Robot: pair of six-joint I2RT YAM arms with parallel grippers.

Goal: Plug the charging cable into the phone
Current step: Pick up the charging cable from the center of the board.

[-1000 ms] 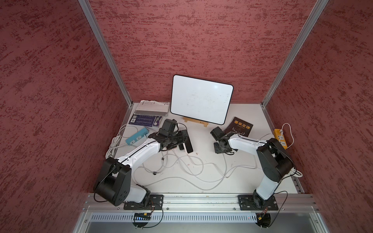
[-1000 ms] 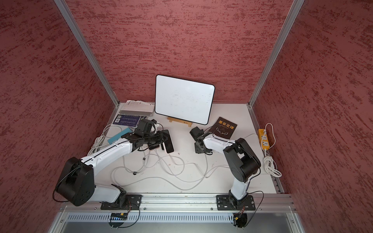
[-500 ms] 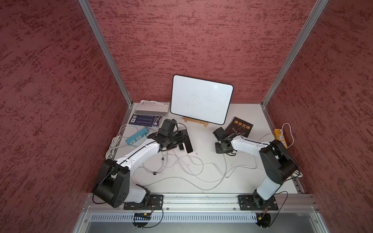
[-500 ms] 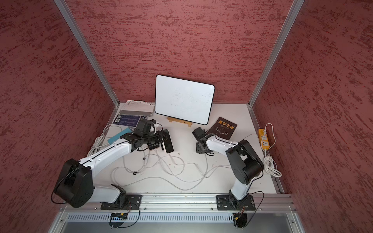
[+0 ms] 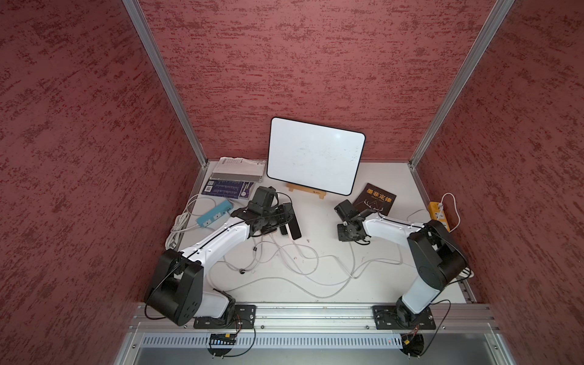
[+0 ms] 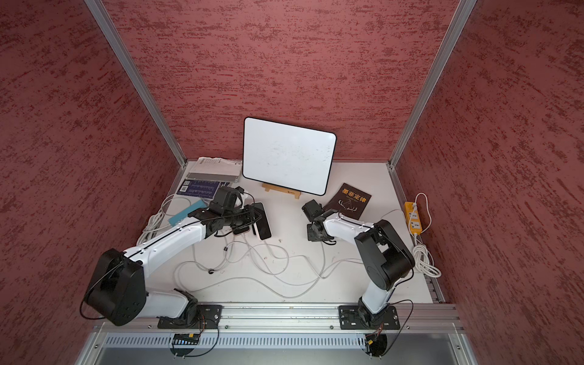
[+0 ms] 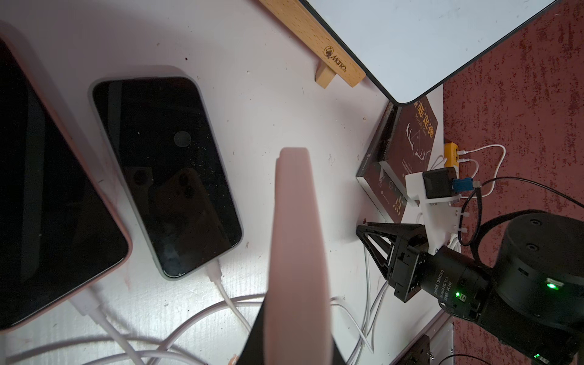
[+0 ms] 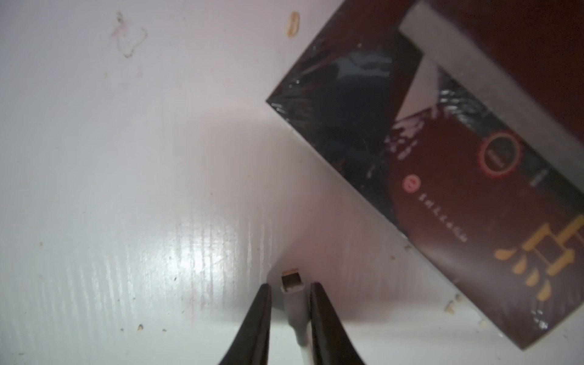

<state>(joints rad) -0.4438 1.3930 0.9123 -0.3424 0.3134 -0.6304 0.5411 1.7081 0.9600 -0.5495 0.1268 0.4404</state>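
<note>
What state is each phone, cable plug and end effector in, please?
Grey-cased phone, lying flat, screen dark, cable plugged in.
Lying pink-cased phone, screen dark, cable plugged in.
Held pink-cased phone, edge-on, gripped by left end effector, shut.
Free cable plug, unplugged, between jaws of right end effector, narrowly open.

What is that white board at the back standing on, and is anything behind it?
The white board rests on a small wooden stand, whose front bar shows below its lower edge on the table. Anything behind the board is covered and cannot be seen.
</note>
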